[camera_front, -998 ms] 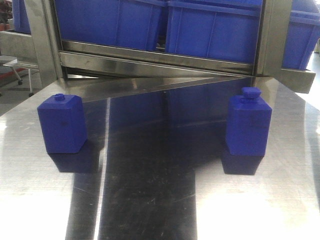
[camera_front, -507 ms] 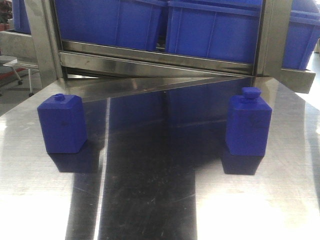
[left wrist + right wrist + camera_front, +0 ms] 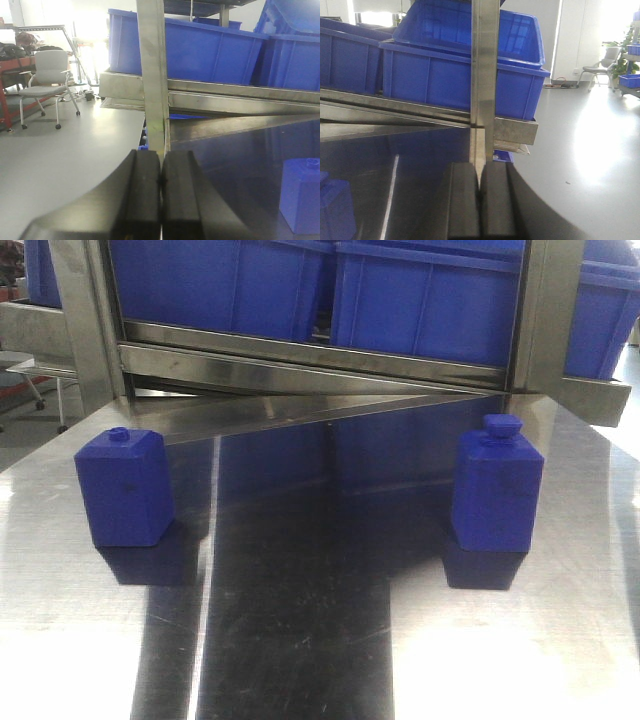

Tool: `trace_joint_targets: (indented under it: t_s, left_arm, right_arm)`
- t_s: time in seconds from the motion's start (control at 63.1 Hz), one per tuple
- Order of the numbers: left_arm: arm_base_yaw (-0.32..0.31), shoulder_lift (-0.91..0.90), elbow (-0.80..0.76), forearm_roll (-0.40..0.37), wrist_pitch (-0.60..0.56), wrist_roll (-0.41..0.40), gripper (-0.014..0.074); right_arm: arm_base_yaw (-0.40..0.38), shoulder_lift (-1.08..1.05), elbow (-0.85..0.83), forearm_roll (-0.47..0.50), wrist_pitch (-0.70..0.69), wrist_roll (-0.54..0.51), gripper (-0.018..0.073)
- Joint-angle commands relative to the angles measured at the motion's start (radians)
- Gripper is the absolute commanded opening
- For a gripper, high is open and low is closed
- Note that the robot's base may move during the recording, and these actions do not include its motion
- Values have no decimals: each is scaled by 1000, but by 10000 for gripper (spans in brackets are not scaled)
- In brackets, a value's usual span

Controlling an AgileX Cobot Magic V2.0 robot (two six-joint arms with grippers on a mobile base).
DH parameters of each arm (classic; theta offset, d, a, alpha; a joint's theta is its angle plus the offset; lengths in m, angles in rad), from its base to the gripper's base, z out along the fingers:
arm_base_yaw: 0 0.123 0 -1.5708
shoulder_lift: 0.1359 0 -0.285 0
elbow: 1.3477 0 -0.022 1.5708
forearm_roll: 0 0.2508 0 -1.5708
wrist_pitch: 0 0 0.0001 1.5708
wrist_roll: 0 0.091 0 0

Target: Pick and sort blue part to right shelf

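A smooth grey floor stretches away on both sides, glossy where strong daylight falls on it. On one side a pale office chair on castors stands near a red bench below a glaring window. On the other are a white wall, another chair and a leafy plant.

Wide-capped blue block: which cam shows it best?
Front view: the wide-capped blue block stands whole, cap visible. Right wrist view clips one blue corner, probably it. Left wrist view shows only the knob-topped block.
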Motion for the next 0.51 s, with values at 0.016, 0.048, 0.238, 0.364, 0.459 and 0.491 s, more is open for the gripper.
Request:
trace_joint_targets:
  t_s: [0.016, 0.048, 0.238, 0.364, 0.459, 0.491]
  left_arm:
    - [-6, -22, 20, -10, -82, -10, 134]
    - [-6, -22, 20, -10, -82, -10, 134]
    - [-6, -22, 20, -10, -82, -10, 134]
    - [-6, -22, 20, -10, -82, -10, 134]
    - [-6, -22, 20, -10, -82, -10, 134]
    - [-6, -22, 20, -10, -82, -10, 134]
  right_arm:
    - [-3, -21, -23, 0, -98, -5, 58]
    - [-3, -21, -23, 0, -96, -5, 58]
    - [-3, -21, -23, 0, -73, -5, 58]
    - [-3, -21, -23, 0, -82, -5, 58]
    - [-3, -21, -32, 0, -92, -5, 58]
    - [-3, -21, -37, 0, -91, -5, 58]
